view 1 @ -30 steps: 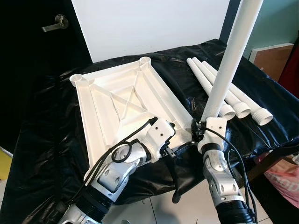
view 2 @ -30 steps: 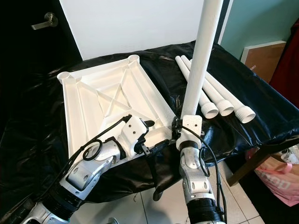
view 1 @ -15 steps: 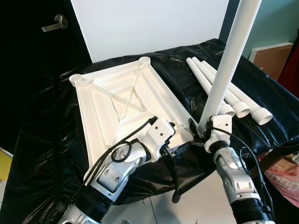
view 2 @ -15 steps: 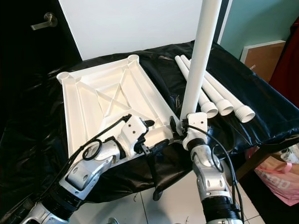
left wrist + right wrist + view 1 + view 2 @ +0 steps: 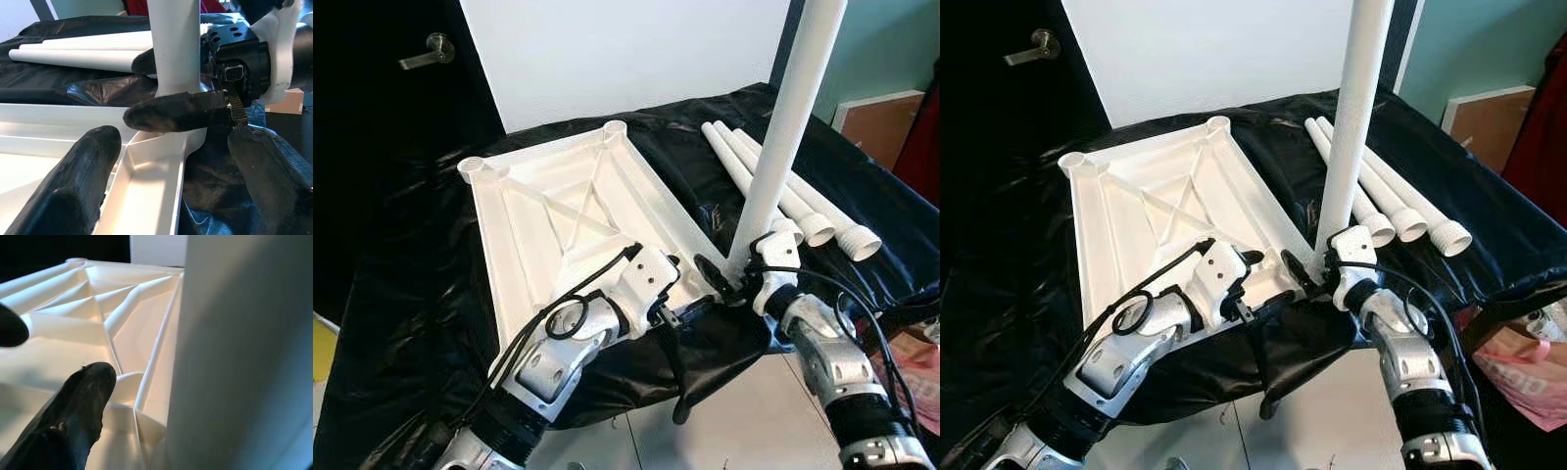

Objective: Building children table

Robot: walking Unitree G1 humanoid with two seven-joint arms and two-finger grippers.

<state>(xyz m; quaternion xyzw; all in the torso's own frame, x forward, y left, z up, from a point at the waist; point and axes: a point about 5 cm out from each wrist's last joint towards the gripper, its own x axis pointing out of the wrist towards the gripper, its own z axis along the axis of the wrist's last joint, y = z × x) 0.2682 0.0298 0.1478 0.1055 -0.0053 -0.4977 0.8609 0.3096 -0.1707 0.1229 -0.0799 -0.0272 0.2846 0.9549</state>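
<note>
A white table top [image 5: 568, 211] lies upside down on the black-covered table [image 5: 401, 294], ribs showing. My right gripper [image 5: 729, 272] is open around the bottom end of a white leg tube [image 5: 788, 127]. The tube stands almost upright at the table top's near right corner. In the left wrist view one right gripper finger [image 5: 181, 112] crosses the leg tube [image 5: 173, 44] just above the corner. My left gripper [image 5: 171, 166] is open, its fingers [image 5: 73, 196] either side of the table top's near rim [image 5: 146, 166] beside that corner.
Three spare leg tubes [image 5: 803, 201] lie side by side on the cloth at the right. Open sockets [image 5: 473, 166] mark the table top's far corners. A dark door [image 5: 391, 88] stands at the left, a brown board [image 5: 886, 122] at the right, tiled floor [image 5: 724, 411] below the near edge.
My right forearm has swung out to the right while its gripper stays around the leg. The leg now stands slightly more upright. The left arm has barely moved.
</note>
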